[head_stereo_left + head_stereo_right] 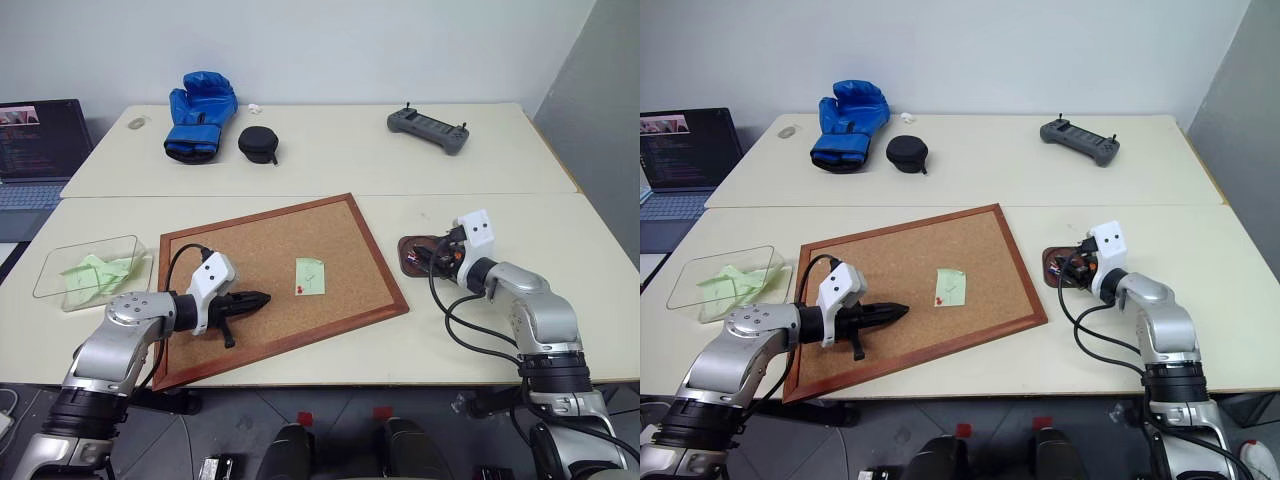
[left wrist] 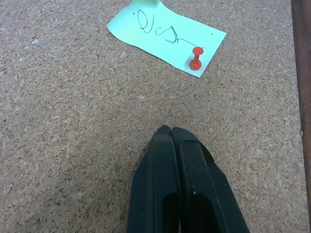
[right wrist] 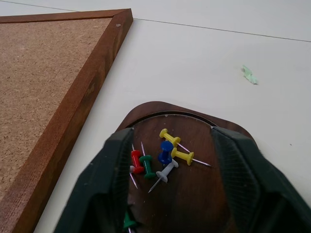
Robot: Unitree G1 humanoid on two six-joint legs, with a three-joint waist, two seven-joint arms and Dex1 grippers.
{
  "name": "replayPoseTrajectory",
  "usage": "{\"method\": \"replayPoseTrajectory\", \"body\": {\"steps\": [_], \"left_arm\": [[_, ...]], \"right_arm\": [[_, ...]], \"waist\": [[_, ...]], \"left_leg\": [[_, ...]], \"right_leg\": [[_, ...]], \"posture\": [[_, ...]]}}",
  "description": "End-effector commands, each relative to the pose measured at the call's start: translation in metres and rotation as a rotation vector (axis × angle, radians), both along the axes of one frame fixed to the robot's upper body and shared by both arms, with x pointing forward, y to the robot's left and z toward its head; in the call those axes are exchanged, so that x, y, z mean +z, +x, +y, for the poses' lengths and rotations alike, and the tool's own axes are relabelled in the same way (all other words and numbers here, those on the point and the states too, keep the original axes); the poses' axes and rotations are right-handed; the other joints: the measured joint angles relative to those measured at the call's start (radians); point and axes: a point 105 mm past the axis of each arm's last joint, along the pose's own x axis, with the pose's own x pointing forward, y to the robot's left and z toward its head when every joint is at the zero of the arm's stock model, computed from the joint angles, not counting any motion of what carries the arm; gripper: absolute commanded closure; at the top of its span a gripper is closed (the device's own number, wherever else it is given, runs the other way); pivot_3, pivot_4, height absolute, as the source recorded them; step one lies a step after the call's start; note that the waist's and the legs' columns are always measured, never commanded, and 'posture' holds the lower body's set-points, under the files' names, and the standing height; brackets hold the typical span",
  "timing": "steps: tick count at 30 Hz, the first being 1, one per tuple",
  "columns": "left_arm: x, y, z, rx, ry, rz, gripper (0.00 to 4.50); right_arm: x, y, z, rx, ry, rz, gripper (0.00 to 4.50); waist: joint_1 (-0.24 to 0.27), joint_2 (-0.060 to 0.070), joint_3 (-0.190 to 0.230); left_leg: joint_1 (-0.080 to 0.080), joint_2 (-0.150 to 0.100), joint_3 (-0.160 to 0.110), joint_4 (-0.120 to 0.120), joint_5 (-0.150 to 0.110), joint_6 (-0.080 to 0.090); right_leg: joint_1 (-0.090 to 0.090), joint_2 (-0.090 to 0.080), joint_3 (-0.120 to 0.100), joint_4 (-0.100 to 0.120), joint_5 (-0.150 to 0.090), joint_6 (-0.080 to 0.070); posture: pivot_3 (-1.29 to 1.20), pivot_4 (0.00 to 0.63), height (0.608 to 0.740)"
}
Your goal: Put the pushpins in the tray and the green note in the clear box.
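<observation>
One green note point(image 1: 310, 275) lies on the cork board point(image 1: 250, 240), held there by a red pushpin point(image 2: 196, 58) at its corner. My left gripper point(image 1: 262, 298) hovers shut over the board, pointing at the note from a short way off, nothing between its fingers. At the right, my right gripper point(image 3: 172, 136) stands open over the dark wooden tray point(image 3: 160, 108), a finger on either side. Several pushpins point(image 3: 165, 153) lie loose in the tray: yellow, blue, red, green and white. The clear box point(image 1: 50, 270) sits at the far left with green paper slips inside.
A blue boxing glove point(image 1: 200, 115), a black round case point(image 1: 258, 143) and a grey controller point(image 1: 428, 128) lie on the far table. A laptop point(image 1: 35, 150) stands at the left. A tiny green scrap point(image 3: 249, 75) lies on the table beyond the tray.
</observation>
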Motion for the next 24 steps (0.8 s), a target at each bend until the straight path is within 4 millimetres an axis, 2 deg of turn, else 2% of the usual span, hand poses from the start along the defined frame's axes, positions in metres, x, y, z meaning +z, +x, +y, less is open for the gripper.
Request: {"method": "replayPoseTrajectory", "body": {"steps": [1, 9, 14, 24], "left_arm": [[-0.025, -0.009, 0.006, 0.018, 0.051, 0.097, 4.50], [-0.024, -0.007, 0.004, 0.017, 0.049, 0.093, 4.50], [-0.024, -0.008, 0.004, 0.018, 0.049, 0.094, 4.50], [-0.024, -0.007, 0.004, 0.020, 0.046, 0.092, 4.50]], "right_arm": [[0.023, 0.002, 0.002, 0.021, -0.025, -0.103, 1.64], [0.020, 0.004, 0.000, 0.016, -0.094, -0.135, 1.64], [0.009, 0.004, -0.004, -0.005, -0.095, -0.082, 1.64], [0.005, 0.003, -0.007, -0.003, -0.114, -0.059, 1.64]], "waist": [[0.000, 0.000, 0.000], [0.000, 0.000, 0.000], [0.000, 0.000, 0.000], [0.000, 0.000, 0.000]], "left_leg": [[0.000, 0.000, 0.000, 0.000, 0.000, 0.000], [0.000, 0.000, 0.000, 0.000, 0.000, 0.000], [0.000, 0.000, 0.000, 0.000, 0.000, 0.000], [0.000, 0.000, 0.000, 0.000, 0.000, 0.000]], "right_leg": [[0.000, 0.000, 0.000, 0.000, 0.000, 0.000], [0.000, 0.000, 0.000, 0.000, 0.000, 0.000], [0.000, 0.000, 0.000, 0.000, 0.000, 0.000], [0.000, 0.000, 0.000, 0.000, 0.000, 0.000]], "posture": [[0.00, 0.150, 0.740], [0.00, 0.150, 0.740], [0.00, 0.150, 0.740], [0.00, 0.150, 0.740]]}}
